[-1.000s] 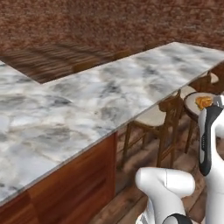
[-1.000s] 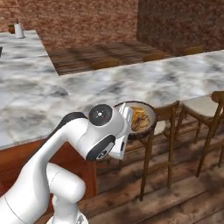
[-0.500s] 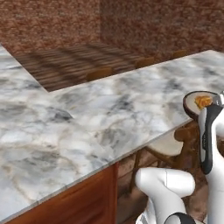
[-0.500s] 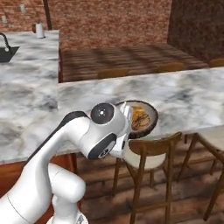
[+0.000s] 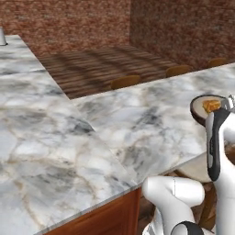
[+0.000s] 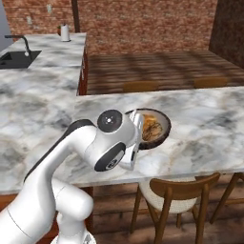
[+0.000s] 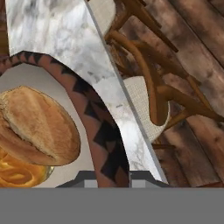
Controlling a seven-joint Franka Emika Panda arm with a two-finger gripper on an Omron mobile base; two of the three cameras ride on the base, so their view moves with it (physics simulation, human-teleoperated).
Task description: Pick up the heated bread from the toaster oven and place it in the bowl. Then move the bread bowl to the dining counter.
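Carrying the bowl (image 6: pixel 153 127), with the bread (image 7: pixel 37 124) inside it, was the step in hand, the rim being pinched tight by the pincer (image 6: pixel 136 125) just above the dining bench (image 6: pixel 200 119), where it likely needed to be set down and let go.

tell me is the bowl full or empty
Full: the bowl holds bread, a round brown bun seen close in the hand view, with golden-orange pieces beside it.

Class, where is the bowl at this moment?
In the right base view the bowl is at the gripper, over the near edge of the dining counter, above a wooden stool.
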